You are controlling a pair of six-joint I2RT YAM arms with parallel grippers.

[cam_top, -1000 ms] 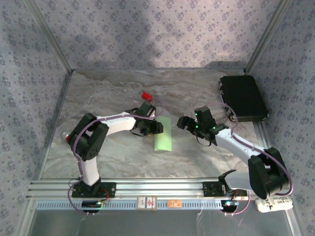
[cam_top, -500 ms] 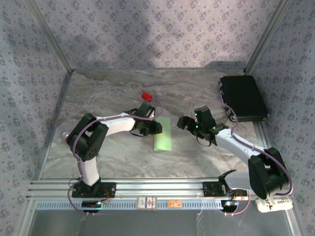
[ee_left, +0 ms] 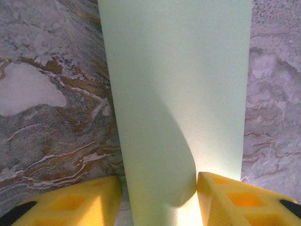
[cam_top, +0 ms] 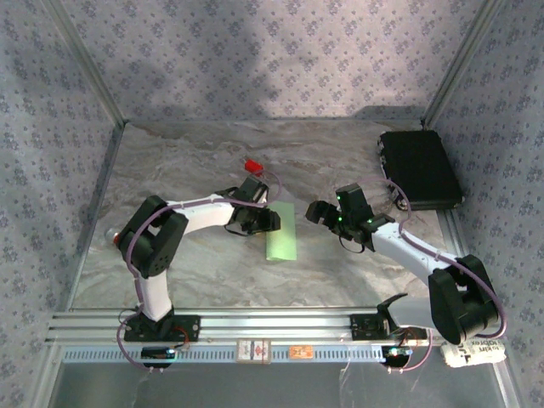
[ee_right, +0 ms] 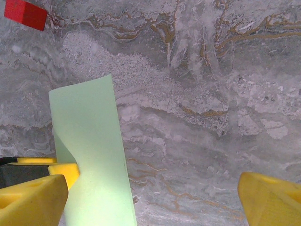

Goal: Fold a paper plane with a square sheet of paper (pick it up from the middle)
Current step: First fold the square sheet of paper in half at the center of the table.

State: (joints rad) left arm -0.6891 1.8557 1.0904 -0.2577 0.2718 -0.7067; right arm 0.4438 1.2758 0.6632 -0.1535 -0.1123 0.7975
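The square sheet of paper lies mid-table as a narrow pale-green strip, folded lengthwise. My left gripper sits at its left side. In the left wrist view the paper runs away from my left gripper. The paper runs on between the yellow fingers and lies under the right one. A thin gap shows at the left one, so the jaws stand partly open astride the paper's left edge. My right gripper hovers open just right of the strip. In the right wrist view the paper lies left of my right gripper, over bare marble.
A small red block lies behind the left gripper, also at the top left of the right wrist view. A black case sits at the back right. Patterned walls close in the marble table on three sides.
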